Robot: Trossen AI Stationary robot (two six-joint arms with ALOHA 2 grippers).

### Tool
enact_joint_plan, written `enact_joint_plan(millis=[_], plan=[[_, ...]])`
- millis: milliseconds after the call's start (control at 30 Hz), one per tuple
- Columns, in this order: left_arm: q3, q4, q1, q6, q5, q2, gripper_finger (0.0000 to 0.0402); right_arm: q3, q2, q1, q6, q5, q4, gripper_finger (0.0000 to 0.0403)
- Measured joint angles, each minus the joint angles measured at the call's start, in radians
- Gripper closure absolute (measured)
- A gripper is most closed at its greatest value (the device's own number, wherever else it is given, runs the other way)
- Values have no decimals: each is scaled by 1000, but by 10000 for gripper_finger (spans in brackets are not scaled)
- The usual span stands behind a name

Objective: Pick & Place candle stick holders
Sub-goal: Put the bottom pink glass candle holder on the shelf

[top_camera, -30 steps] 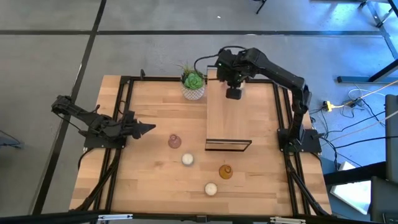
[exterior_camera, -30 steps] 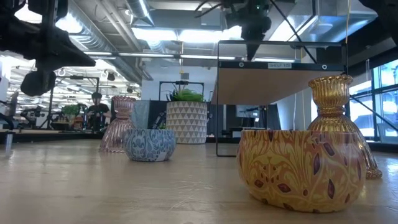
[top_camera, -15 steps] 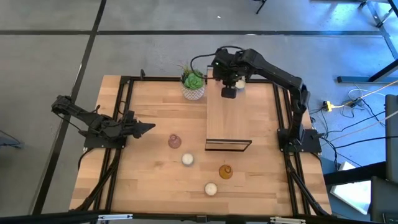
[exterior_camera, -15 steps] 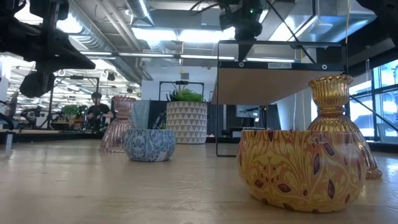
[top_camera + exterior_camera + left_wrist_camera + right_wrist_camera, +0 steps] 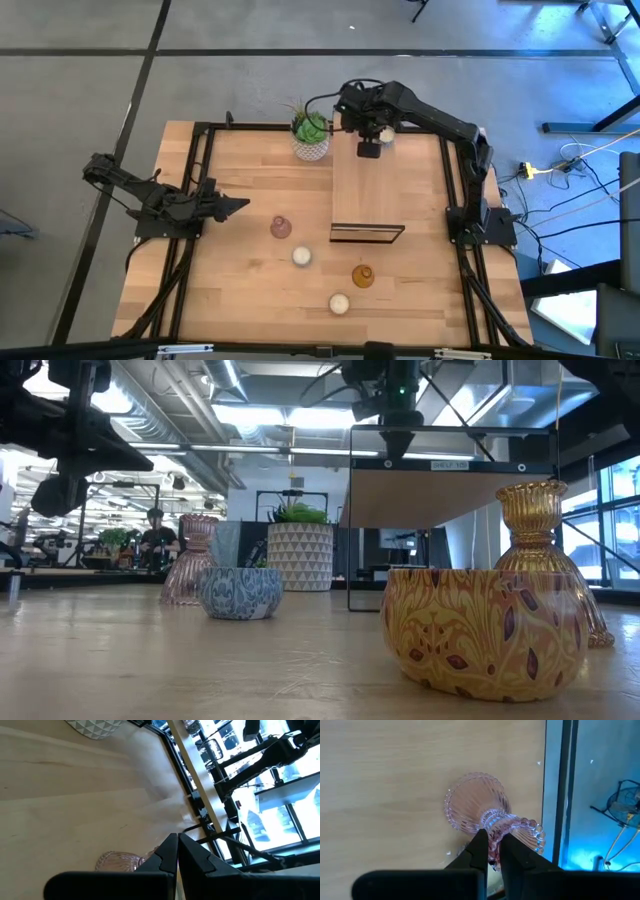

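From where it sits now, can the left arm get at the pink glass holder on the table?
Probably yes. The left gripper rests shut at the table's left side, pointing toward the pink glass holder, with only bare wood between them. The right gripper is far off over the wooden stand, gripping another pink holder.

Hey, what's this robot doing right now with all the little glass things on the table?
The right gripper is over the far end of the long wooden stand, its fingers shut on the neck of a ribbed pink glass candle holder. The left gripper waits shut near the table's left edge. Four more holders sit on the table in front of the stand: a pink glass one, an amber glass one and two round cream ones. A potted succulent stands beside the stand's far end.
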Motion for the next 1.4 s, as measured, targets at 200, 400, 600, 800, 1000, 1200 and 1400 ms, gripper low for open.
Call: enact_joint_plan(millis=[200,400,600,800,1000,1200,1400], plan=[[0,0,0,3,-3,0,395,0,0,1,2,-20,8,368],[0,0,0,5,-9,0,395,0,0,1,10,-19,5,363],[0,0,0,5,-9,0,395,0,0,1,27,-21,5,360],[0,0,0,5,-9,0,395,0,0,1,44,-22,-6,345],[0,0,0,6,-8,0,395,0,0,1,47,-61,-7,313],[0,0,0,6,-8,0,395,0,0,9,51,-34,26,280],[0,-3,0,6,-7,0,395,0,0,26,52,23,48,258]])
